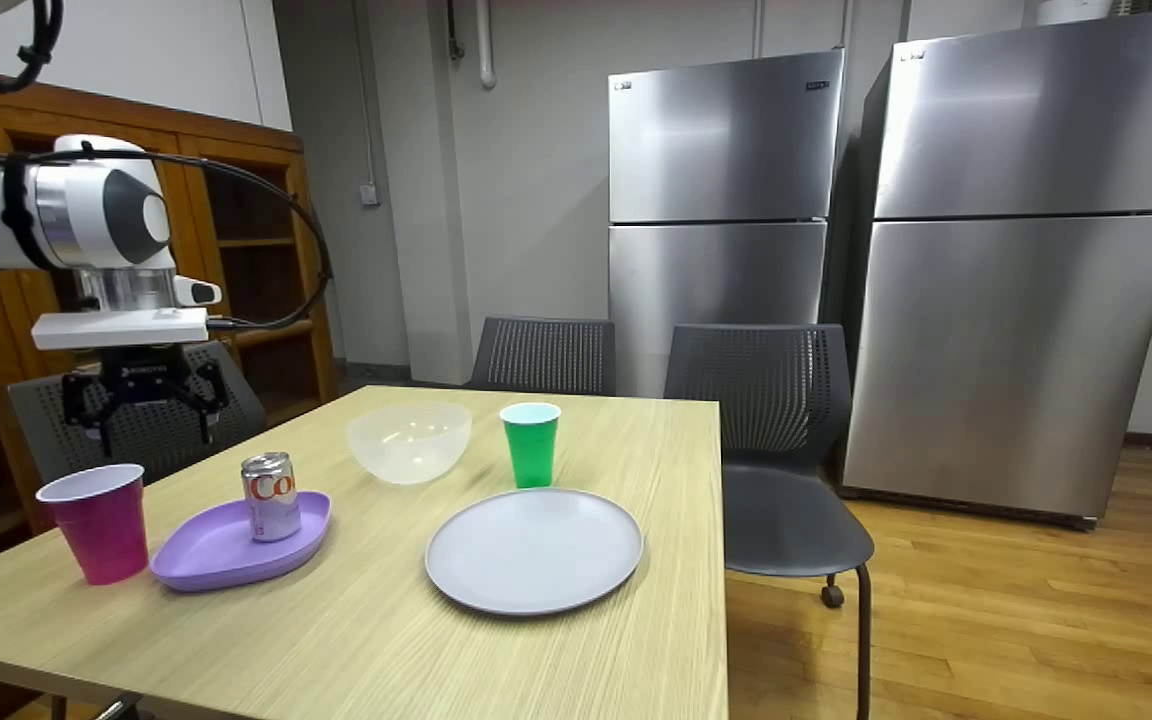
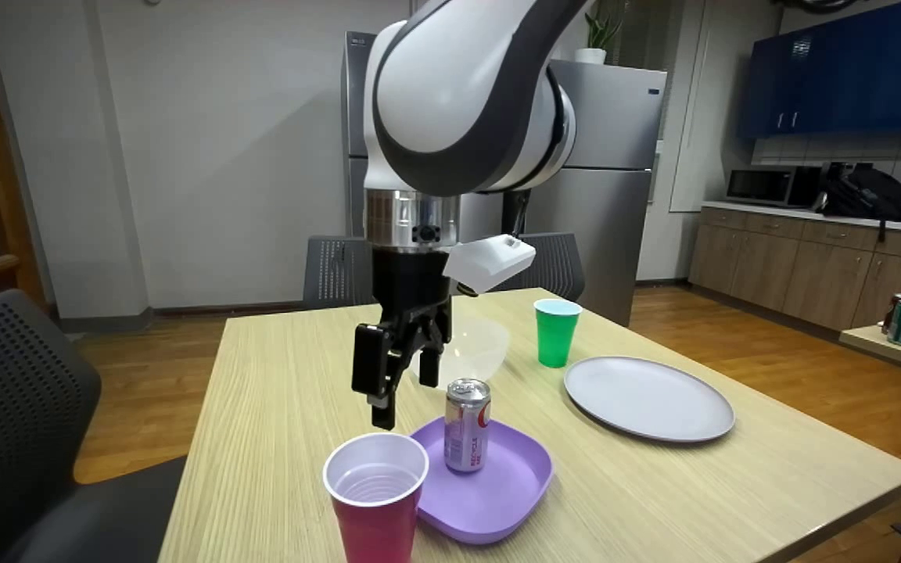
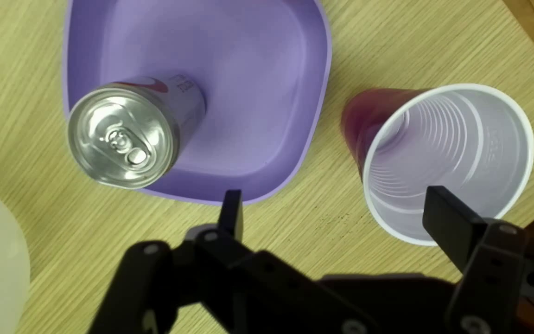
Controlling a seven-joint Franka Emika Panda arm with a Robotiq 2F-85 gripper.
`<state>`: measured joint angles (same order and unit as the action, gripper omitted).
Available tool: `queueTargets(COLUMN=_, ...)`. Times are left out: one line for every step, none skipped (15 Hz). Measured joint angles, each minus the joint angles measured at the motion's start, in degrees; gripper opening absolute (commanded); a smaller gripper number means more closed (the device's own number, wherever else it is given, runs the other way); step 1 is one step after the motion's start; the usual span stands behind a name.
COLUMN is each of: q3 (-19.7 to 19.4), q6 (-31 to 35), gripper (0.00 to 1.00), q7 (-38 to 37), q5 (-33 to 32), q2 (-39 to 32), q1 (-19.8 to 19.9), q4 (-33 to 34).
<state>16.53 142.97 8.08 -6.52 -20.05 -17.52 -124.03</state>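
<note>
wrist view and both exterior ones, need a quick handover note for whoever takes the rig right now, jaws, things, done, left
Jaws: open, nothing between them, above the pale wooden table, nearest the magenta plastic cup with white inside.
Things: that cup stands upright, apart from the shallow purple square-ish dish; a silver-topped soda can stands upright on the dish. Also on the table: translucent round bowl, green plastic cup, round grey plate.
Done: jaws open, up near the magenta cup.
Left: gripping anything; nothing is held yet.
</note>
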Motion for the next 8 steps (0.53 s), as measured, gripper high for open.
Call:
queueTargets(q3=0.0, q6=0.1, gripper=1.00, q7=-0.1, q5=-0.3, q2=-0.3, q1=-0.1, q4=0.0)
queueTargets(q3=-0.1, q6=0.3, gripper=1.00, q7=-0.2, q5=-0.7, q2=-0.6, q1=-0.3, q4=0.0)
queueTargets(q3=-0.3, q6=0.5, gripper=1.00, q7=-0.5, q5=-1.2, q2=-1.0, q1=-0.6, q4=0.0)
queueTargets(q3=-0.6, q6=0.9, gripper=1.00, q7=-1.0, q5=-2.1, q2=-1.3, q1=-1.0, q4=0.0)
queueTargets(q3=-0.9, q6=1.2, gripper=1.00, q7=-1.4, q5=-2.9, q2=-1.6, q1=-1.4, q4=0.1)
queueTargets(q3=-1.1, q6=1.5, gripper=1.00, q7=-1.7, q5=-3.6, q2=-1.9, q1=-1.8, q4=0.1)
queueTargets(q3=-1.3, q6=1.8, gripper=1.00, q7=-2.0, q5=-4.1, q2=-2.1, q1=-2.2, q4=0.2)
queueTargets(q3=-1.4, q6=2.0, gripper=1.00, q7=-2.3, q5=-4.5, q2=-2.3, q1=-2.5, q4=0.2)
